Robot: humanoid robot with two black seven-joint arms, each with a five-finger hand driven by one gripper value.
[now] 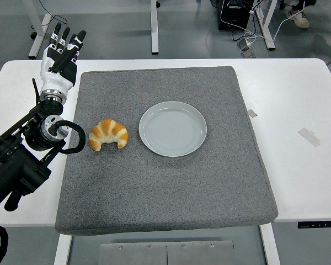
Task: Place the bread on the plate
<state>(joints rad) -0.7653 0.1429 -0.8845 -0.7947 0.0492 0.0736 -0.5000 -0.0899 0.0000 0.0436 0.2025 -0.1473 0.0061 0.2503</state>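
table [298, 99] w/ grey mat [165, 187] | plate [172, 128] mid-mat, bare | bread [107, 134] just left of plate, apart | left hand [60, 52] at mat's far-left corner, fingers spread, empty | bread prob light, soft, crushable: grip gently across thick middle

The robot's left arm [22, 160] came in from about eight o'clock and reached up toward eleven o'clock. Its left hand [60, 55] was held up flat, with the fingers [66, 38] straight, spread a little, and holding nothing. The wrist looked straight.
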